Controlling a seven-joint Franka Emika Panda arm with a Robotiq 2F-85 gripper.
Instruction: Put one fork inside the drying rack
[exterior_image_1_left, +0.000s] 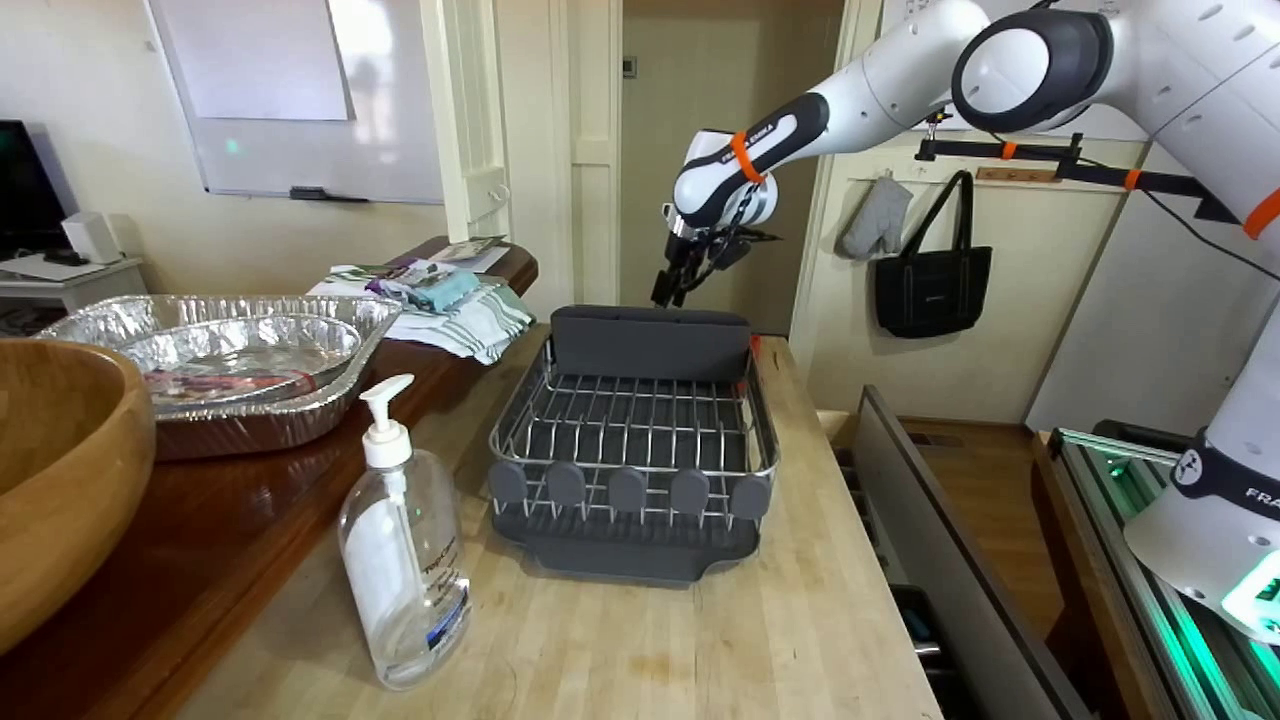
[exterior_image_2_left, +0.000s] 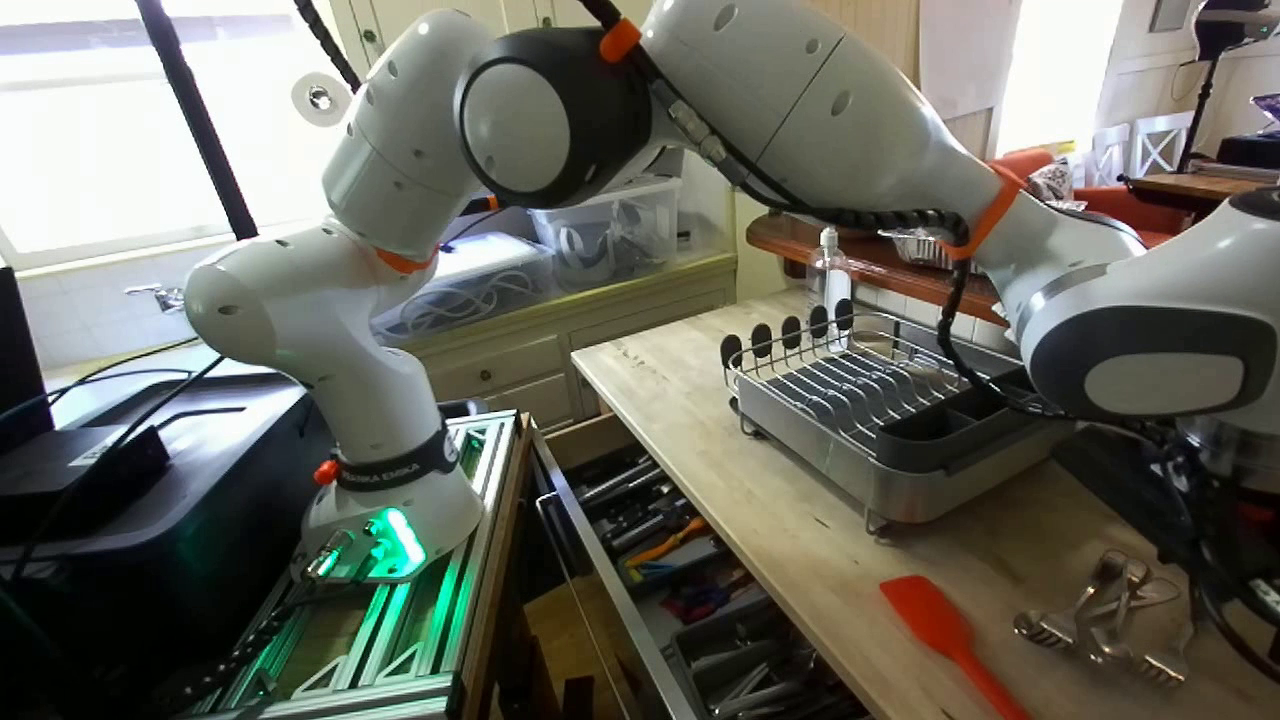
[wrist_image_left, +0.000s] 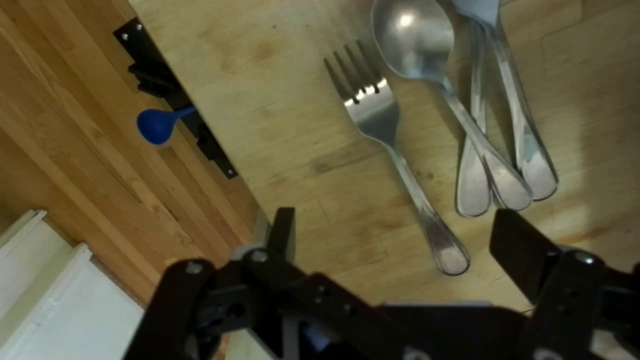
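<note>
Across the butcher-block counter (exterior_image_1_left: 620, 650), pale and strip-jointed: largest lot, bearing most of what follows. Franka Panda arm (exterior_image_2_left: 850, 110), white, dark-jointed: extended over one end. Drying rack (exterior_image_2_left: 800, 435), grey tray with silver wire grid: upright on the counter, dark utensil caddy (exterior_image_1_left: 650, 345) at one end. Robotiq gripper (wrist_image_left: 397, 235), black: above the counter, fingers (wrist_image_left: 520, 250) wide apart, nothing held. Silicone spatula (exterior_image_2_left: 940, 625), red: flat on the wood, near the caddy end of the rack, not touching. Dinner spoon (wrist_image_left: 415, 50), steel: resting over one of two further handles (wrist_image_left: 474, 192), whose heads are hidden or cut off in the wrist view. Dinner fork (wrist_image_left: 382, 122), steel: on the counter, not yet in the rack; flat, just beside the spoon and seemingly apart from it, handle end framed between the fingers as the wrist view shows it, though apparently below them. Step in hand, by judgement: picking up this lone fork. Method: turn the wrist slightly, so that the fingers would close square across the slanted handle; advance toward mid-handle, since a grip at the rounded end would likely let the head droop; descend almost to the wood, a thin handle being easily missed by a high closure; keep the finger nearer those further handles off them; afterwards raise the fork above the caddy's wall before crossing, then lower it inside
</note>
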